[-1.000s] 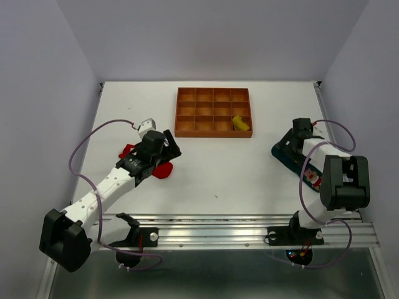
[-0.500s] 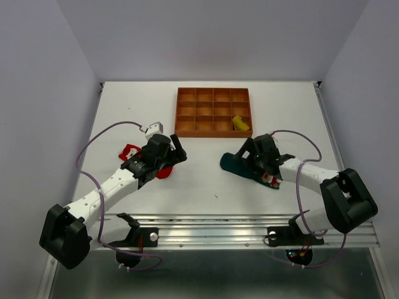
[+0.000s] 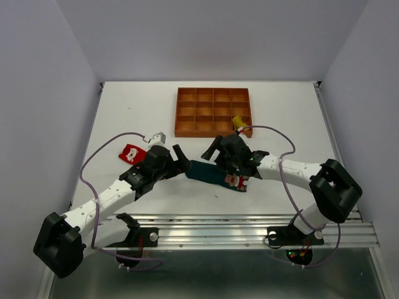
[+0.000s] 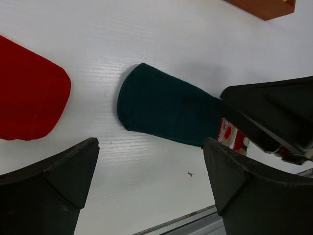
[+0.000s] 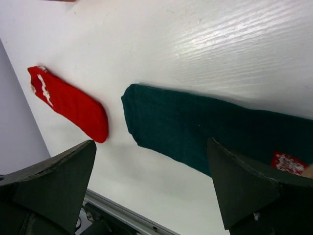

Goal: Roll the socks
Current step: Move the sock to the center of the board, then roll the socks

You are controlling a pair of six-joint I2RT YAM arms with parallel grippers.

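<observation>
The dark teal sock (image 3: 209,172) lies flat near the table's middle front, its patterned cuff (image 3: 235,180) to the right. My right gripper (image 3: 212,149) is open just above its far side. My left gripper (image 3: 181,159) is open just left of its toe. The left wrist view shows the teal sock (image 4: 166,112) beyond the open left gripper (image 4: 151,188). The right wrist view shows it (image 5: 195,127) between the open right gripper's (image 5: 151,188) fingers. The red sock (image 3: 131,151) lies flat to the left. The yellow sock (image 3: 240,122) sits rolled in the tray.
The orange-brown gridded tray (image 3: 213,112) stands at the back centre; its corner (image 4: 264,6) shows in the left wrist view. The red sock (image 4: 29,95) (image 5: 68,103) shows in both wrist views. A metal rail (image 3: 237,219) runs along the front edge.
My right arm has swung left and brought the teal sock from the right side to the middle. My left gripper has moved slightly right and still hides part of the red sock from above.
</observation>
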